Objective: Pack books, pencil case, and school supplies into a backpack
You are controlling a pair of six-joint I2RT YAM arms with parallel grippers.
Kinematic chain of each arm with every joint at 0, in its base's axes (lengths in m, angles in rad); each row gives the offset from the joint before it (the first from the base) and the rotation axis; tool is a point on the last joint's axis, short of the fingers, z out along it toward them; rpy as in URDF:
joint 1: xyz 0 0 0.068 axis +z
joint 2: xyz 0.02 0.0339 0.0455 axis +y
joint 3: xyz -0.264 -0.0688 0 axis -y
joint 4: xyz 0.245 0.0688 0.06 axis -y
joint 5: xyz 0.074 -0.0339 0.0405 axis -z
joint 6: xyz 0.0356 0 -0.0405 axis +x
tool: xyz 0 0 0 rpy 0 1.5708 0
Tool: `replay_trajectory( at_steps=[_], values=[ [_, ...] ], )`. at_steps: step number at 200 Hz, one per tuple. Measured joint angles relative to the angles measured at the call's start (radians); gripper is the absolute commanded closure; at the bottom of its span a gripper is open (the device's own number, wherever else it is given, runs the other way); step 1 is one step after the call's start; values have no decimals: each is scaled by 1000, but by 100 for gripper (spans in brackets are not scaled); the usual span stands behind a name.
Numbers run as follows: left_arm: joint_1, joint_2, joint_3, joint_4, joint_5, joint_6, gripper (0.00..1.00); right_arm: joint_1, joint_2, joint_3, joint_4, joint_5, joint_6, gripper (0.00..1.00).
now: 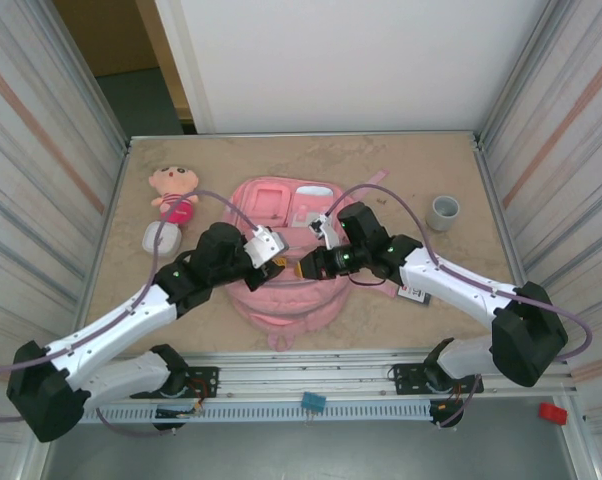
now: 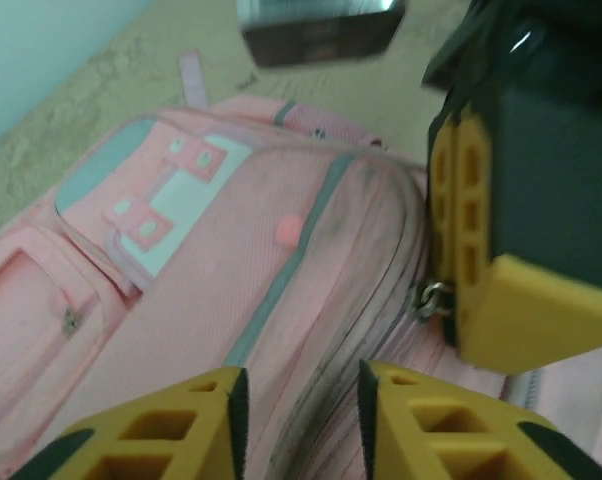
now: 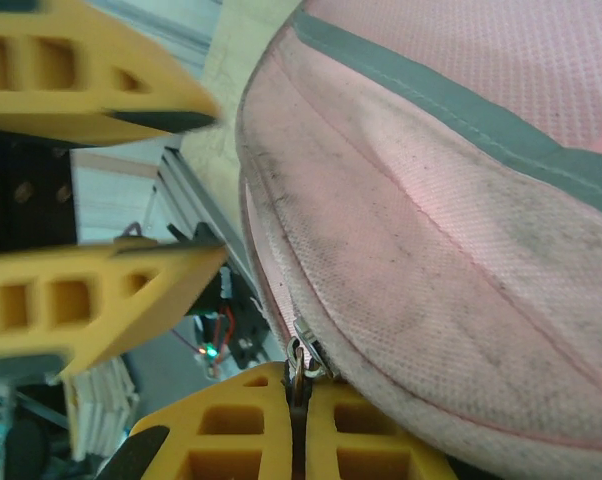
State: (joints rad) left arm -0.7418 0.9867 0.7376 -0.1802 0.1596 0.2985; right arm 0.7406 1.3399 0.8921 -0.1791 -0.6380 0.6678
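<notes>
backpack: large pink fabric backpack point(image 1: 281, 305) central on sandy table point(image 1: 421, 170), long axis 12–6 | right gripper point(image 3: 299, 405): clamped tight on small metal zipper pull point(image 3: 303, 360) | left gripper point(image 2: 301, 400): part-open, empty, just at pull's 9 o'clock | zip seam point(image 2: 381, 300): runs from pull toward left gripper, so right arm likely drives

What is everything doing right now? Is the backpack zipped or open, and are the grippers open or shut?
backpack: lying flat on the table, main zip looks shut.
right gripper: shut on the zipper pull.
left gripper: open, over the backpack, holding nothing.
grey cylinder: standing upright.
plush doll: lying face up.
</notes>
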Motion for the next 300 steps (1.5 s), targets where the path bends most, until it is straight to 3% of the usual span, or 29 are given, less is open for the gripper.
replay_trajectory(
  at_steps=[25, 46, 73, 98, 120, 130, 145, 157, 178, 215, 238, 262, 300],
  values=[
    [0, -63, 0, -10, -24, -21, 47, 6, 0, -13, 18, 9, 66, 100],
    [0, -72, 0, -64, -61, 37, 38, 8, 0, -12, 13, 10, 81, 100],
    [35, -37, -1, -130, -94, 144, 38, 2, -13, -11, -40, 17, 66, 100],
    [110, 14, 1, -167, -64, 188, 45, -31, -35, 0, -93, 15, 34, 100],
    [114, 40, 11, -167, -35, 204, 47, -71, -43, 10, -136, 5, 3, 100],
    [114, 51, 17, -167, -24, 208, 51, -84, -43, 15, -153, 0, -8, 100],
    [113, 68, 22, -166, -13, 219, 66, -99, -43, 24, -171, -7, -26, 100],
    [114, 79, 26, -167, 0, 219, 84, -101, -43, 30, -174, -11, -30, 100],
    [114, 85, 29, -167, 31, 225, 99, -94, -43, 33, -174, -13, -32, 100],
    [108, 89, 28, -163, 72, 213, 100, -29, -13, 34, -126, 7, 0, 100],
    [100, 95, 23, -159, 76, 193, 100, 30, 40, 46, -83, 19, 37, 90],
    [95, 106, 21, -148, 77, 171, 100, 39, 45, 47, -56, 17, 83, 53],
    [84, 101, 16, -101, 84, 167, 100, -34, -82, -39, 35, 15, 156, 42]
  ],
)
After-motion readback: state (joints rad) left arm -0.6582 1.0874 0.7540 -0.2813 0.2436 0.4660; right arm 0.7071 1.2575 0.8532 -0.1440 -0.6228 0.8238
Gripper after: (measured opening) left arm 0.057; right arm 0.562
